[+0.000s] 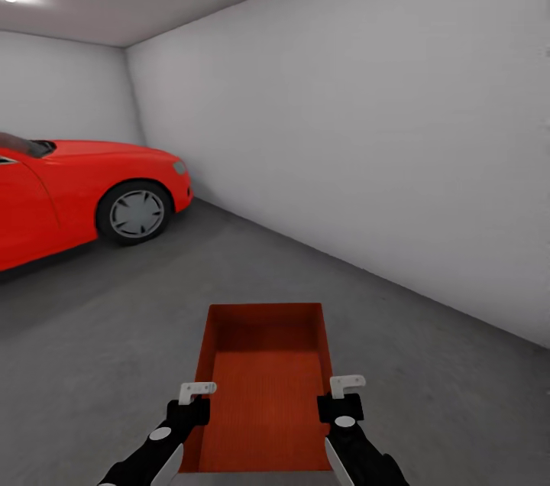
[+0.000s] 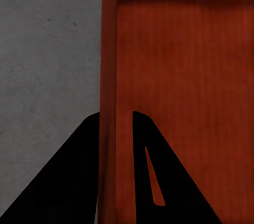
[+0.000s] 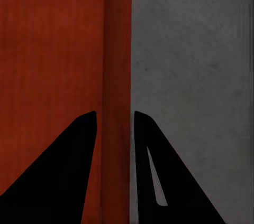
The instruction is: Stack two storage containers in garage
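Note:
An orange-red storage container (image 1: 263, 387) hangs in front of me over the grey concrete floor (image 1: 114, 318) of the garage, held by both arms. My left gripper (image 1: 195, 413) is shut on its left side wall (image 2: 109, 76), one finger inside and one outside. On the opposite side, my right gripper (image 1: 340, 409) is shut on the right side wall (image 3: 117, 76) in the same way. The ribbed inside bottom (image 2: 185, 102) shows in both wrist views. The container is empty.
A red car (image 1: 84, 196) stands at the left, its front wheel (image 1: 137, 212) toward me. A plain white wall (image 1: 367, 150) runs along the right and meets the back wall (image 1: 61, 89) at a corner. Bare floor lies ahead between car and wall.

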You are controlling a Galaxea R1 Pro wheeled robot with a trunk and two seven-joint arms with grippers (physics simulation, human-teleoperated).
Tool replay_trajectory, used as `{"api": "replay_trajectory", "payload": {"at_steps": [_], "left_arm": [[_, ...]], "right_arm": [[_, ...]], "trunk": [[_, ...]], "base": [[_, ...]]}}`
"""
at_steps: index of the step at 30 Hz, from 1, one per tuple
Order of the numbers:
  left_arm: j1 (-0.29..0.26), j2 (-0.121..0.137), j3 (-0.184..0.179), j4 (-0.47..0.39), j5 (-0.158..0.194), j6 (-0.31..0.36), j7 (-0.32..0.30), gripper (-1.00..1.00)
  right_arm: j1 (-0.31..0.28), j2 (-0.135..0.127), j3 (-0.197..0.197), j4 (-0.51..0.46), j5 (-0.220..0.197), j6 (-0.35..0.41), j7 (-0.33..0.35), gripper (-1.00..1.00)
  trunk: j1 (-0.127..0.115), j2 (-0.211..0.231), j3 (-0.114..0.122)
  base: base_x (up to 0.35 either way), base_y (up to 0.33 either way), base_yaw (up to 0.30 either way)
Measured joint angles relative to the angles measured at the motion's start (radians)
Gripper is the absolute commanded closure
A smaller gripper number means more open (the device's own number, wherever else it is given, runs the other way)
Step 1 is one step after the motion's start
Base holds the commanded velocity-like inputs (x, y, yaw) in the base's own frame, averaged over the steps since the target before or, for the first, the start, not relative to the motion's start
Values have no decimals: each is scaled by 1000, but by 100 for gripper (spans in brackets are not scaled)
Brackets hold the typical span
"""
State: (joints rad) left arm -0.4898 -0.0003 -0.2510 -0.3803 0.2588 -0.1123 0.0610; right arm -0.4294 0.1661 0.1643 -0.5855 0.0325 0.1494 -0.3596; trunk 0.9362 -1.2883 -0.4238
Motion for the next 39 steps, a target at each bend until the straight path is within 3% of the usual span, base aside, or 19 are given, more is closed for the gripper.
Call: {"api": "replay_trajectory", "payload": {"at_steps": [20,39], "left_arm": [[1,0,1,-1,-1,0,0,100],[1,0,0,-1,0,-2,0,100]], "right_arm": [[0,0,0,0,0,0,0,100],[0,0,0,-1,1,0,0,100]], "trunk": [[0,0,0],[1,0,0]], "base": [[323,0,-216],[19,0,-213]]}}
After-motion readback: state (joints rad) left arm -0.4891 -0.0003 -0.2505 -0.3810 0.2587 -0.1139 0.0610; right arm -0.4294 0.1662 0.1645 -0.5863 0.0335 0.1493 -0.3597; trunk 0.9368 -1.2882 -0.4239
